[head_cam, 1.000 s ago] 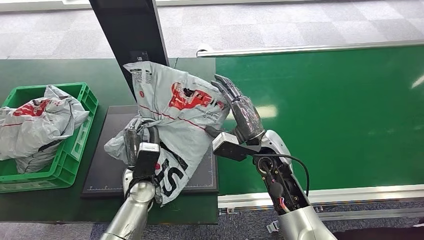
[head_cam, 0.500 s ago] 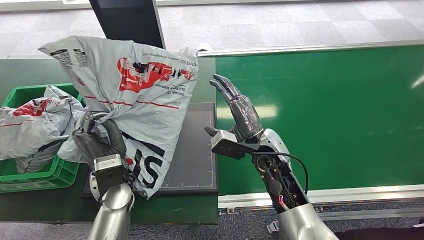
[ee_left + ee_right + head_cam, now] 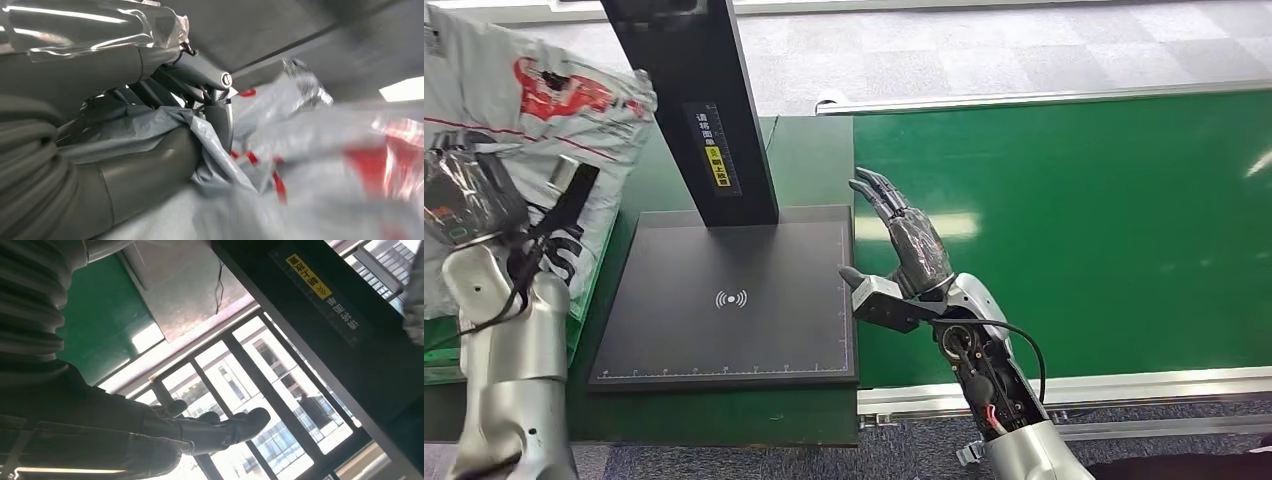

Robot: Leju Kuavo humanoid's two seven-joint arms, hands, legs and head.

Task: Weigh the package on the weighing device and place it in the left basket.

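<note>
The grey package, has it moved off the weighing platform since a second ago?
Yes. The grey package, held by the left hand, has gone left off the black weighing platform, now bare, past the black post.

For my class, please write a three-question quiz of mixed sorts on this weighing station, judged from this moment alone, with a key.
1. True or false: the package lies flat on the weighing device.
2. Which hand holds the package? A) left hand B) right hand C) neither
3. Fill in: the right hand stands with fingers spread beside the device, over the green ____.

Key
1. False: the platform is bare and the package is lifted off to its left side.
2. A: the left wrist view shows the fingers clamped on grey plastic.
3. Belt.
</note>
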